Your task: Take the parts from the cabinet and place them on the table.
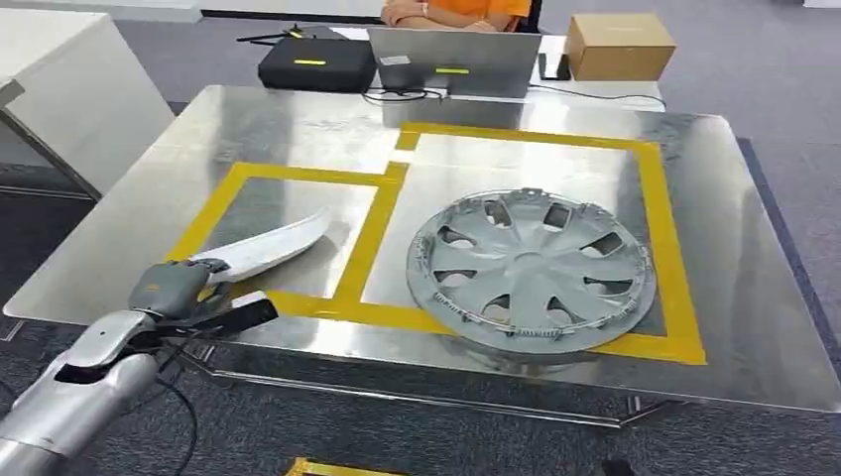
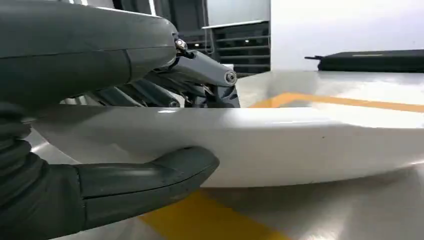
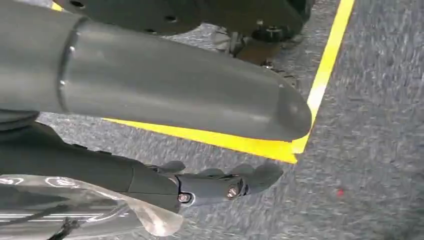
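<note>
left hand (image 1: 171, 288) grips white trim (image 1: 268, 246) | right hand (image 3: 150, 100) fingers apart, empty | table (image 1: 754, 327) near edge cropped

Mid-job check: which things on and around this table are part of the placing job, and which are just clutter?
Job items:
- white curved part, gripped by the left hand, in the smaller taped box
- grey wheel cover, lying in the larger taped box
- steel table

Just lying about:
- laptop
- black case
- cardboard box
</note>
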You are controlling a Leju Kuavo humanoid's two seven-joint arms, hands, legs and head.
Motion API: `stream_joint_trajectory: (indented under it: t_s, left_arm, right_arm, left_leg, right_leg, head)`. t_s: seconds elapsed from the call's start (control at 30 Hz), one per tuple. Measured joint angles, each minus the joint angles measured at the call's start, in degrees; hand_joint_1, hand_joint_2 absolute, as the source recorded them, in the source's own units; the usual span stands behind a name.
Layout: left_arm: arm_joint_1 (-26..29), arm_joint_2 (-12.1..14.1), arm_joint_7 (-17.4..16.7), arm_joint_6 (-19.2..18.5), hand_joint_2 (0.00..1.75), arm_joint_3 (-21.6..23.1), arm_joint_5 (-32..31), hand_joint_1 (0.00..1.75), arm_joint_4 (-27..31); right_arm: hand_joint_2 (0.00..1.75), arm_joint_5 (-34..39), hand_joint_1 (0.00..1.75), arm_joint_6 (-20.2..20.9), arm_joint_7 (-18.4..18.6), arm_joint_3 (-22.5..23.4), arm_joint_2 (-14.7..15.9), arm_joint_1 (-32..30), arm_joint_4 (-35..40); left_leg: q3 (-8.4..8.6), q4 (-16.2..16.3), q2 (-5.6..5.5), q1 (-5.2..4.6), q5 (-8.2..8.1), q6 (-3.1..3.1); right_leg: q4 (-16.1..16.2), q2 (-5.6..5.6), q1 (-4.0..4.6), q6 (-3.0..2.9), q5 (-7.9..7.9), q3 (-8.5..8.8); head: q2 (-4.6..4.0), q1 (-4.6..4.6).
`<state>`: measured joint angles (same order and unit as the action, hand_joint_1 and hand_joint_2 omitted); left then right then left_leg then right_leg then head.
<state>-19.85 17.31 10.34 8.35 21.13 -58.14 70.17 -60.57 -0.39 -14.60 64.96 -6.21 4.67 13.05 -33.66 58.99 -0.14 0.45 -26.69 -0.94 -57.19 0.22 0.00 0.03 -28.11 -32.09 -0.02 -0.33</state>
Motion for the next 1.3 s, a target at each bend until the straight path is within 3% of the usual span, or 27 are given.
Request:
stream_joint_trajectory:
  t_s: [0.13, 0.2, 0.3, 0.33, 0.37, 0.4, 0.47, 0.5, 0.63, 0.67, 0.7, 0.8, 0.83, 0.87, 0.9, 0.97, 1.0, 1.03, 1.07, 1.13, 1.17, 1.2, 1.23, 1.27, 1.3]
  left_arm:
    - [-1.43, 1.97, 0.00, -0.72, 1.75, 0.53, -0.04, 1.75, -1.84]
    - [-2.53, 2.93, 0.20, -0.79, 1.75, 0.81, -0.61, 1.75, -2.77]
    - [-3.87, 4.53, 1.31, -0.57, 1.75, 1.47, -1.71, 1.75, -5.34]
    - [-4.09, 4.97, 1.85, -0.31, 1.75, 1.62, -1.83, 1.75, -6.23]
    - [-4.41, 5.27, 2.41, 0.04, 1.75, 1.75, -2.12, 1.75, -6.80]
    - [-4.87, 5.44, 2.84, 0.33, 1.75, 1.99, -2.32, 1.75, -7.43]
    - [-5.80, 5.71, 3.21, 0.35, 1.75, 2.71, -3.00, 1.75, -8.27]
    - [-6.25, 5.79, 3.30, 0.30, 1.75, 2.95, -3.28, 1.75, -8.55]
    - [-7.90, 6.12, 3.34, 0.22, 1.75, 4.53, -4.22, 1.75, -9.82]
    - [-8.19, 6.10, 3.34, 0.24, 1.75, 5.01, -4.50, 1.75, -10.02]
    - [-8.48, 5.97, 3.34, 0.24, 1.75, 5.55, -4.66, 1.75, -10.12]
    - [-9.06, 5.38, 3.28, 0.22, 1.75, 7.33, -5.07, 1.75, -10.58]
    - [-9.06, 5.03, 3.23, 0.13, 1.75, 7.85, -5.09, 1.75, -10.80]
    - [-9.15, 4.68, 3.15, 0.00, 1.75, 8.42, -5.14, 1.75, -10.98]
    - [-9.36, 4.33, 3.15, -0.20, 1.75, 8.99, -5.18, 1.75, -11.11]
    - [-10.11, 3.70, 3.15, -0.57, 1.75, 9.92, -5.27, 1.75, -11.30]
    - [-10.47, 3.48, 3.15, -0.64, 1.75, 10.25, -5.33, 1.75, -11.44]
    - [-10.87, 3.15, 3.15, -0.64, 1.75, 10.81, -5.48, 1.75, -11.70]
    - [-11.10, 2.76, 3.24, -0.61, 1.75, 11.33, -5.51, 0.00, -11.90]
    - [-11.20, 2.14, 3.43, -0.07, 1.75, 11.87, -5.27, 0.00, -12.20]
    - [-11.10, 1.95, 3.43, 0.15, 1.75, 12.33, -5.18, 0.00, -12.46]
    - [-11.09, 1.51, 3.43, 0.43, 1.75, 12.79, -5.03, 0.00, -12.59]
    - [-11.10, 1.20, 3.43, 0.85, 1.75, 13.03, -4.94, 0.00, -12.70]
    - [-10.90, 0.85, 3.43, 1.27, 0.00, 13.25, -4.92, 0.00, -12.81]
    - [-10.59, 0.55, 3.43, 1.68, 0.00, 13.62, -4.72, 0.00, -12.90]
  right_arm:
    - [0.00, -0.11, 0.00, 0.09, -0.15, 0.00, 0.02, -0.04, 0.00]
    - [0.00, -0.26, 0.00, 0.09, -0.35, -0.02, 0.33, -0.02, 0.00]
    - [0.00, -0.83, 0.00, 0.28, -0.33, -0.11, 0.33, -0.03, -0.02]
    - [0.00, -1.00, 0.00, 0.28, -0.33, -0.13, 0.35, -0.15, -0.04]
    - [0.00, -1.05, 0.00, 0.31, -0.33, -0.18, 0.42, -0.26, -0.04]
    - [0.00, -1.11, 0.00, 0.31, -0.33, -0.35, 0.52, -0.30, -0.04]
    - [0.00, -1.18, 0.00, 0.33, -0.33, -0.61, 0.79, -0.11, -0.04]
    - [0.00, -1.24, 0.00, 0.35, -0.33, -0.68, 0.79, 0.06, -0.04]
    - [0.00, -1.57, 0.00, 0.55, -0.26, -0.96, 0.79, 0.09, -0.07]
    - [0.00, -1.59, 0.00, 0.59, -0.24, -0.98, 0.76, 0.14, -0.07]
    - [0.00, -1.66, 0.00, 0.63, -0.24, -1.01, 0.77, 0.22, -0.07]
    - [0.00, -1.70, 0.00, 0.61, -0.11, -1.03, 0.79, 0.24, -0.07]
    - [0.00, -1.70, 0.00, 0.63, -0.02, -1.03, 0.79, 0.20, -0.07]
    - [0.00, -1.77, 0.00, 0.66, 0.02, -1.03, 0.79, 0.17, -0.07]
    - [0.00, -1.86, 0.00, 0.68, 0.04, -1.03, 0.79, 0.21, -0.07]
    - [0.00, -1.88, 0.00, 0.76, 0.09, -1.05, 0.79, 0.23, -0.07]
    - [0.00, -1.99, 0.00, 0.83, 0.11, -1.09, 0.76, 0.23, -0.07]
    - [0.00, -2.01, 0.00, 0.83, 0.11, -1.14, 0.76, 0.37, -0.09]
    - [0.00, -2.03, 0.00, 0.83, 0.20, -1.18, 0.76, 0.44, -0.09]
    - [0.00, -2.05, 0.00, 0.83, 0.22, -1.25, 0.77, 0.37, -0.09]
    - [0.00, -2.05, 0.00, 0.83, 0.20, -1.29, 0.77, 0.42, -0.09]
    - [0.00, -2.07, 0.00, 0.83, 0.17, -1.33, 0.79, 0.40, -0.09]
    - [0.00, -2.07, 0.00, 0.83, 0.18, -1.36, 0.79, 0.41, -0.09]
    - [0.00, -2.10, 0.00, 0.81, 0.18, -1.38, 0.76, 0.39, -0.09]
    - [0.00, -2.18, 0.00, 0.83, 0.20, -1.40, 0.76, 0.30, -0.13]
  left_leg:
    - [-0.15, -0.97, -0.08, -0.21, 0.15, 1.47]
    - [0.15, -1.56, 0.06, 0.22, 0.57, 2.27]
    - [0.02, -1.53, 0.26, 0.13, 0.59, 2.55]
    - [0.04, -1.52, 0.29, 0.11, 0.59, 2.55]
    - [0.05, -1.51, 0.28, 0.11, 0.59, 2.54]
    - [0.07, -1.49, 0.23, 0.12, 0.59, 2.54]
    - [0.18, -1.37, 0.13, 0.14, 0.49, 2.34]
    - [0.09, -1.23, 0.11, -0.02, 0.42, 1.98]
    - [-0.02, -1.35, -0.04, -0.11, 0.78, 0.74]
    - [-0.23, -1.09, -0.03, -0.05, 0.35, 0.42]
    - [-0.61, 0.18, -0.01, -0.01, -0.76, 0.18]
    - [-6.14, 13.17, -0.01, 0.16, -7.28, -0.39]
    - [-7.60, 16.50, -0.01, 0.16, -8.23, -0.44]
    - [-7.86, 17.03, -0.01, 0.17, -7.78, -0.41]
    - [-6.73, 14.70, -0.01, 0.16, -5.78, -0.27]
    - [-2.01, 4.54, -0.01, 0.15, -0.44, 0.21]
    - [-0.05, 0.06, -0.01, 0.11, 0.72, 0.56]
    - [0.59, -1.12, 0.00, -0.24, -0.11, 0.65]
    - [0.32, -1.02, -0.03, -0.26, 0.00, 0.82]
    - [0.24, -1.04, -0.08, -0.45, 0.03, 1.30]
    - [0.45, -1.58, -0.04, -0.10, 0.34, 1.75]
    - [0.54, -1.84, 0.05, 0.14, 0.56, 2.13]
    - [0.43, -1.84, 0.04, 0.16, 0.63, 2.40]
    - [0.32, -1.84, 0.04, 0.16, 0.61, 2.53]
    - [0.27, -1.83, 0.05, 0.09, 0.59, 2.56]
  right_leg:
    - [0.04, 0.09, -0.14, 1.22, 0.09, -0.27]
    - [-2.10, 0.01, -0.20, 1.75, -1.79, -1.61]
    - [-15.81, 0.00, -0.37, 2.21, -7.90, -8.13]
    - [-18.62, -0.01, -0.37, 2.26, -8.34, -9.63]
    - [-18.13, -0.01, -0.38, 2.28, -7.20, -9.62]
    - [-15.22, -0.04, -0.40, 2.28, -5.06, -8.28]
    - [-4.07, -0.08, -0.63, 2.06, 0.20, -2.84]
    - [-0.83, -0.08, -0.62, 1.98, -0.12, -1.37]
    - [-0.58, 0.07, -0.26, 0.72, 0.15, -0.87]
    - [-0.17, -0.08, -0.72, 0.07, 0.57, -0.68]
    - [-0.15, -0.11, -0.70, -0.16, 0.61, -0.68]
    - [-0.17, -0.16, -0.59, -0.55, 0.58, -0.76]
    - [-0.18, -0.17, -0.56, -0.57, 0.57, -0.75]
    - [-0.19, -0.16, -0.55, -0.57, 0.57, -0.70]
    - [-0.23, -0.15, -0.54, -0.56, 0.55, -0.65]
    - [-0.32, -0.16, -0.54, -0.37, 0.41, -0.43]
    - [-0.32, -0.17, -0.54, -0.23, 0.33, -0.43]
    - [-0.50, -0.16, -0.19, 0.15, 0.28, -0.77]
    - [-0.41, -0.17, -0.27, 0.51, 0.44, -0.94]
    - [-0.05, -0.24, -0.44, 1.08, 0.60, -0.69]
    - [-0.05, -0.19, -0.32, 1.50, 0.43, -0.70]
    - [-0.92, -0.11, -0.41, 1.72, -0.36, -1.45]
    - [-3.42, -0.15, -0.40, 1.87, -2.13, -2.68]
    - [-8.32, -0.16, -0.56, 2.02, -4.55, -4.94]
    - [-13.49, -0.17, -0.62, 2.22, -6.67, -7.39]
  head:
    - [0.00, 0.04]
    - [0.00, 0.20]
    - [0.00, 0.42]
    - [0.00, 0.44]
    - [0.00, 0.39]
    - [0.00, 0.48]
    - [0.00, 0.46]
    - [0.00, 0.42]
    - [0.00, 0.35]
    - [0.00, 0.39]
    - [0.00, 0.18]
    - [0.00, 0.11]
    - [0.00, 0.09]
    - [0.00, 0.13]
    - [0.00, 0.09]
    - [0.00, 0.11]
    - [0.00, 0.13]
    - [0.00, 0.11]
    - [0.00, 0.20]
    - [0.00, 0.24]
    - [0.00, 0.11]
    - [0.00, 0.30]
    - [0.00, 0.59]
    - [0.00, 0.70]
    - [0.00, 0.65]
